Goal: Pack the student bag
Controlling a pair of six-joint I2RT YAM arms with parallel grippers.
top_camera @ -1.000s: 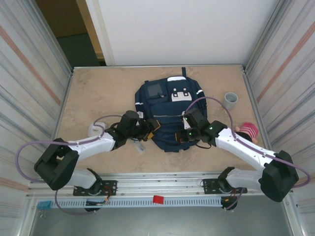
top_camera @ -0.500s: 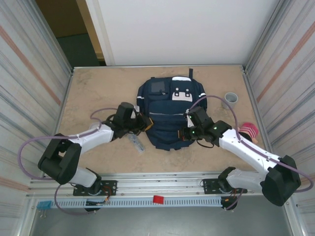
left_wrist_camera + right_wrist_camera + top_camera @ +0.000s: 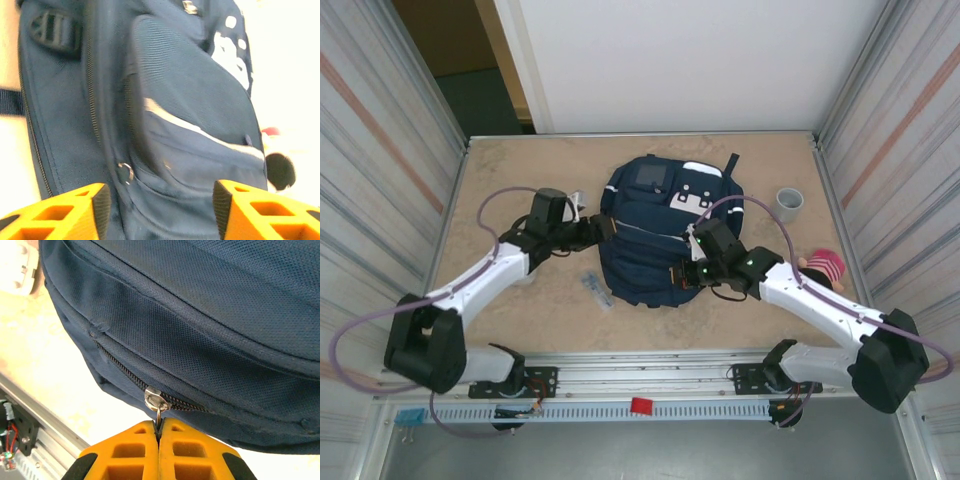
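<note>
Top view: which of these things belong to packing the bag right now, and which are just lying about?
In the job: bag; its zipper pull, pinched by the right gripper; left gripper, open at the bag's side.
Lying about for now: grey cup; striped plush toy; small clear item beside the bag.

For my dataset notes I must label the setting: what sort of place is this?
Probably a robot test cell in a lab: a table boxed in by ribbed metal panels, two arms bolted to an aluminium rail, and a student bag laid on it.
</note>
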